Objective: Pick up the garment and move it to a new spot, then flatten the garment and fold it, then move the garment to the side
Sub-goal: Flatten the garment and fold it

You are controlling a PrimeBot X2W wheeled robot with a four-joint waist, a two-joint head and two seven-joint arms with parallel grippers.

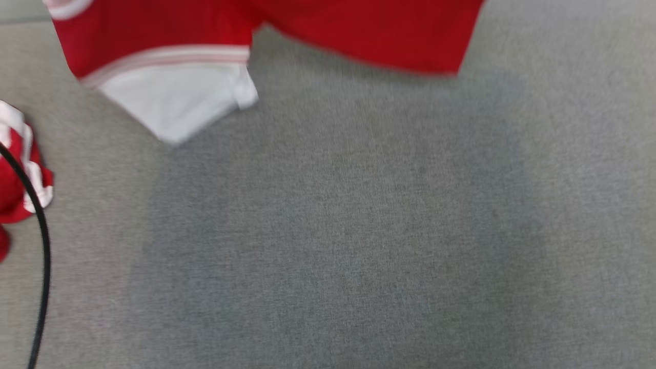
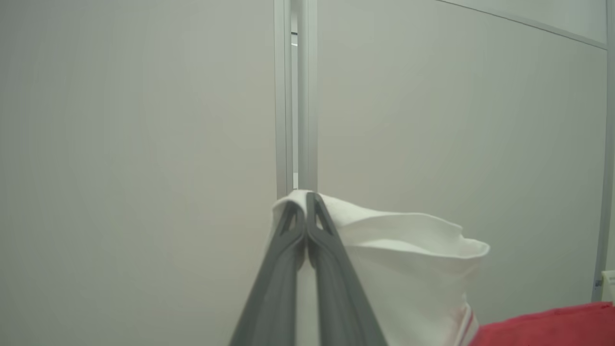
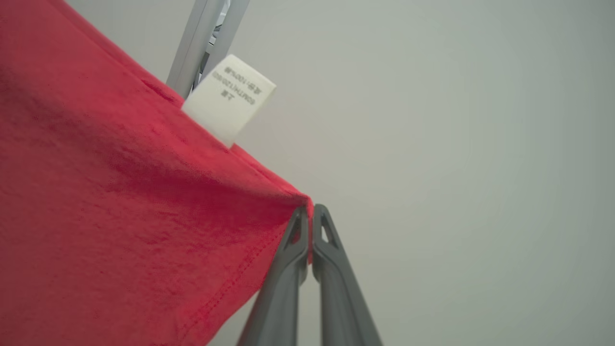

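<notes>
**Garment held in the air by two corners: set it down flat**

Both of your grippers have cloth. The left gripper (image 2: 303, 204) has its fingers pressed together on a white fold of the garment (image 1: 359, 31). The right gripper (image 3: 311, 214) is closed on a red hem corner, just below the label (image 3: 229, 98). Both wrist views look past the cloth at a pale wall (image 2: 144, 144), so the hands appear to be raised.

In the head view the garment hangs over the far side of the grey surface (image 1: 359, 230). Its red body runs along the top of that view and a white sleeve (image 1: 179, 102) droops below it. The blur and the soft shadow underneath suggest it is clear of the surface, in mid-carry.

Judged from this, you are on the move to the new spot. To do it well:

- Hold the two hands level and well apart so the edge between them is taut.
- Lower the free edge first, then draw the hands toward you, so the cloth lays out without bunching.
- Watch the white sleeve, since it may tuck under the body.
- Aim for the open middle of the surface, away from the black cable (image 1: 43, 246) and the red-and-white cloth (image 1: 20, 169) at the left edge. Whether that cloth is part of this garment cannot be told.
- Release only once the cloth lies flat.
</notes>
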